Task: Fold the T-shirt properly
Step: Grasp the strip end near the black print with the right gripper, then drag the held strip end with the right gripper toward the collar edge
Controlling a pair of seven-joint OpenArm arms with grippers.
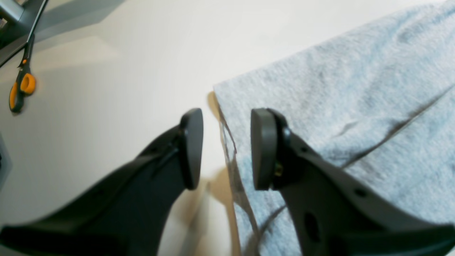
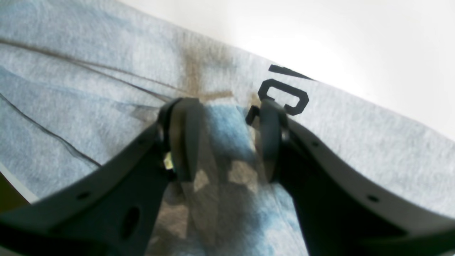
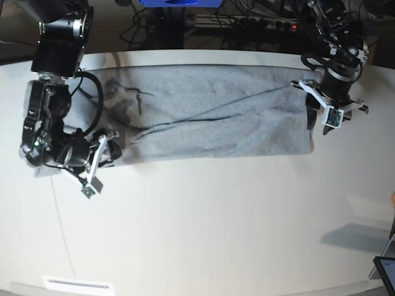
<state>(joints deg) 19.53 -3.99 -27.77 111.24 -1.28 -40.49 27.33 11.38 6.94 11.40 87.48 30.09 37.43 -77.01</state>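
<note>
The grey T-shirt lies folded into a long band across the white table. At its right end in the base view, my left gripper hangs open. In the left wrist view that gripper straddles the T-shirt's side edge, one finger over bare table and the other over cloth. My right gripper is at the band's near left corner. In the right wrist view its jaws stand apart, above the T-shirt, with cloth in the gap. Black lettering shows beside one finger.
Orange-handled scissors lie on the table away from the T-shirt's edge. A dark device corner sits at the table's near right. Cables and a power strip run behind the far edge.
</note>
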